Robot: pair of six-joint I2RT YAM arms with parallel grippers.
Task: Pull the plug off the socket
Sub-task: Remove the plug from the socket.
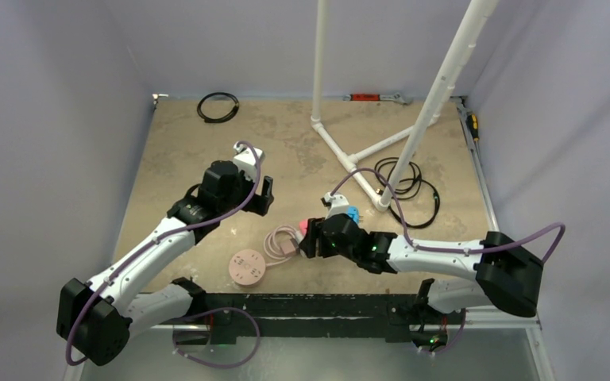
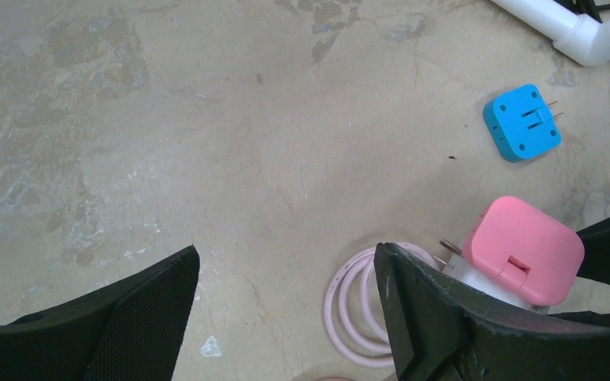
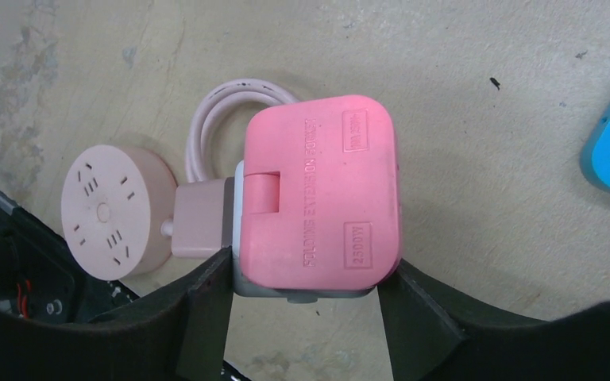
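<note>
The plug point(image 3: 318, 190) is a flat bright-pink rounded square lying on top of the white-grey socket cube point(image 3: 286, 294). A paler pink connector point(image 3: 198, 218) with a coiled pink cable point(image 3: 222, 99) joins the cube's left side. My right gripper point(image 3: 306, 278) is shut on the cube's sides at the near edge, the pink head resting above. In the top view the right gripper point(image 1: 311, 236) holds the plug point(image 1: 303, 228) at table centre. My left gripper point(image 1: 266, 194) is open and empty, up and to the left. In its wrist view point(image 2: 286, 262) the plug point(image 2: 524, 246) and cable point(image 2: 349, 309) lie to the right.
A round pink disc with holes point(image 1: 247, 267) lies near the front edge. A blue adapter point(image 2: 523, 123) sits just beyond the plug. A white pipe frame point(image 1: 349, 159) stands behind, with black cables at its foot point(image 1: 409, 186) and at the far left point(image 1: 218, 106).
</note>
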